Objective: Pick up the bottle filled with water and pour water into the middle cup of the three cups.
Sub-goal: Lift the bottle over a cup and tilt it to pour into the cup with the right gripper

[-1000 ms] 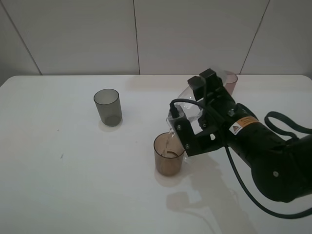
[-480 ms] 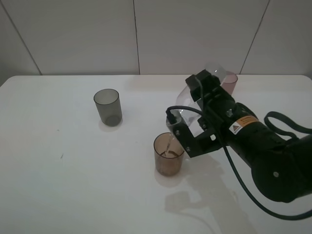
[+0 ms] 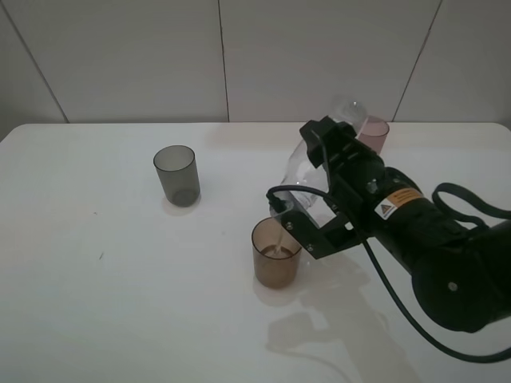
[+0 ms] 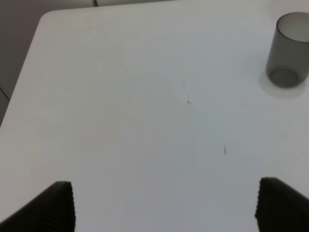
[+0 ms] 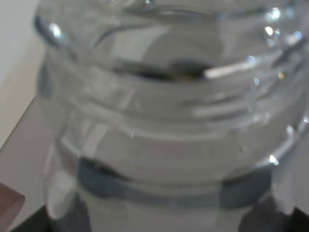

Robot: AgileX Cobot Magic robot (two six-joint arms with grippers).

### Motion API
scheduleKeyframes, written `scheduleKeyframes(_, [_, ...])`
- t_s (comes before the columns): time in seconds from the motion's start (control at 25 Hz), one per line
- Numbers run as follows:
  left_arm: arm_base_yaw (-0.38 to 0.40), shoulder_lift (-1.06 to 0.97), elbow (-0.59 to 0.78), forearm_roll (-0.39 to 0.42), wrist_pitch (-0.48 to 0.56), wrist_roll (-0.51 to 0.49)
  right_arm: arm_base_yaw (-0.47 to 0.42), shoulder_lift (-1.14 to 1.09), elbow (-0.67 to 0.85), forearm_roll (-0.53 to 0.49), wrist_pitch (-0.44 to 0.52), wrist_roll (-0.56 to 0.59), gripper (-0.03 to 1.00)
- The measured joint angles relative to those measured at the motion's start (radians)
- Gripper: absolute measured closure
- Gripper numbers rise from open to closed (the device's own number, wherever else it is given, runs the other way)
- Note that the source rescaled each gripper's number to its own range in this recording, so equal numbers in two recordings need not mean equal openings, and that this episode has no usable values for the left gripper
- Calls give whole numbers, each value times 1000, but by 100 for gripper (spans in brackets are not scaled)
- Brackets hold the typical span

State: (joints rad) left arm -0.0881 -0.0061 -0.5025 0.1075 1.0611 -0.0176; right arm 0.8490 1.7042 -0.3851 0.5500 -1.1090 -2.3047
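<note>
My right gripper [image 3: 326, 182] is shut on the clear bottle [image 3: 301, 169] and holds it tipped steeply, neck down, base up at the back. The neck hangs just above the rim of the amber-brown middle cup [image 3: 276, 257]. A thin stream of water [image 3: 281, 231] falls into that cup, which holds some liquid. The bottle fills the right wrist view [image 5: 164, 121]. The smoky grey cup [image 3: 176, 174] stands at the left and shows in the left wrist view [image 4: 289, 57]. The pinkish-mauve cup [image 3: 374, 134] stands behind the right arm. My left gripper [image 4: 164, 205] is open, empty, and out of the exterior view.
The white table [image 3: 120, 279] ends at a tiled wall along the back. The bulky right arm [image 3: 431, 247] and its cable lie over the table's right side. The table's corner and edge show in the left wrist view [image 4: 41, 21].
The bottle has tipped steeper, its base rising and its neck dropping closer to the amber cup. Water keeps running into the cup. The cups have not moved.
</note>
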Motion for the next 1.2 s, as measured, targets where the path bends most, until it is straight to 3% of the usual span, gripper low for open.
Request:
scheduleKeyframes(0.44, [0, 0, 0, 0, 0, 0, 44, 0, 0, -11, -13, -17, 96])
scheduleKeyframes(1.2, [0, 0, 0, 0, 0, 0, 46, 0, 0, -6, -15, -17, 96])
